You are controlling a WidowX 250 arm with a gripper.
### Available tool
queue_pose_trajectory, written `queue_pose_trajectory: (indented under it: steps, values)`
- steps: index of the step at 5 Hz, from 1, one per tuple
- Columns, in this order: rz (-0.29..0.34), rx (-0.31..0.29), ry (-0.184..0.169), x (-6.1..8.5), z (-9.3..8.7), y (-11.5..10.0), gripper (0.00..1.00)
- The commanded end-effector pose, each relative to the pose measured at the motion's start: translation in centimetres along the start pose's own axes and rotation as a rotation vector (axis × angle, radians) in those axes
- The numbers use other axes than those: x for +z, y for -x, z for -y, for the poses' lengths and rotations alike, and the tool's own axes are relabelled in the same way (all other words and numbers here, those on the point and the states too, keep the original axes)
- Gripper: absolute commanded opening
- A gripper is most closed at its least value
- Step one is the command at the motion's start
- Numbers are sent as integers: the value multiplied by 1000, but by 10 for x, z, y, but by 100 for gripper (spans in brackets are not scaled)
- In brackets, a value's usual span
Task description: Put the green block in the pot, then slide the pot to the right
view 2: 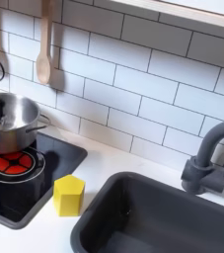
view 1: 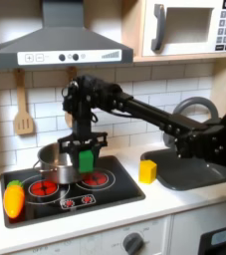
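In the first exterior view my gripper points down over the stove, its fingers shut on the green block. The block hangs just past the right rim of the silver pot, above the right burner. The pot stands on the back left of the black stovetop. In the second exterior view the pot sits at the left edge, with a dark part of the arm above it; the block is hidden there.
A yellow block stands on the counter between stove and sink. An orange toy with a green tip lies at the stove's front left. A wooden spoon hangs on the tiled wall, and a faucet rises behind the sink.
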State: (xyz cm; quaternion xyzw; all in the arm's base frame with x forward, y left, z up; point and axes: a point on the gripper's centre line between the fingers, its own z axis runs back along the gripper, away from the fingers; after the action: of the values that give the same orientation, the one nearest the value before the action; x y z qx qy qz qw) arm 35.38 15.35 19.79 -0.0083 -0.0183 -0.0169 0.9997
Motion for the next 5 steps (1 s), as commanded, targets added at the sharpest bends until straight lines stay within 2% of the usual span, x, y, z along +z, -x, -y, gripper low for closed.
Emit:
queue_pose_trajectory:
  steps: [1, 2, 5]
  values:
    - [64, -8, -10, 30, 0, -12, 0]
    - [73, -1, -13, 32, -3, -18, 0]
    - [152, 32, -35, 21, -15, -38, 0]
